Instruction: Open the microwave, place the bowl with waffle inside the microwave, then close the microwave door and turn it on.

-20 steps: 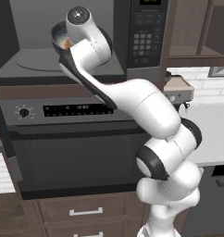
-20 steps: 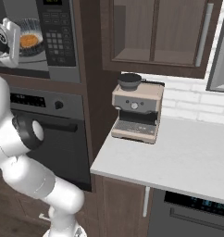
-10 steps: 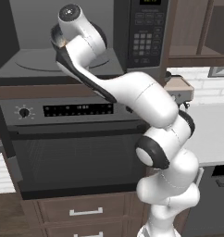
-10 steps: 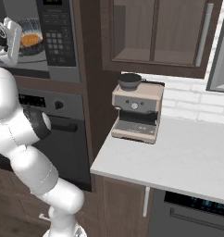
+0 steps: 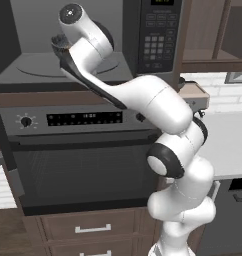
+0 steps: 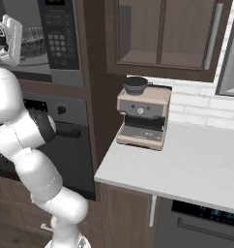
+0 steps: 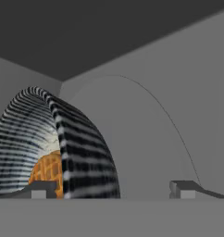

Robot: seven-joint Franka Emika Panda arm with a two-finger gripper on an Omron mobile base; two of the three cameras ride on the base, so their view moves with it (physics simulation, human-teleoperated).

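Your gripper (image 7: 111,190) sits inside the microwave (image 5: 93,65), fingers (image 7: 183,189) spread wide, gripping nothing. The bowl (image 7: 81,148) with the waffle (image 7: 48,173) sits on the turntable (image 7: 146,139), by one fingertip.

We saw a glossy white arm of rounded segments (image 5: 158,105), joined by dark grey-black rings and round end caps. Its tool (image 7: 113,190) ended in two small dark grey, blocky fingertips (image 7: 181,189).
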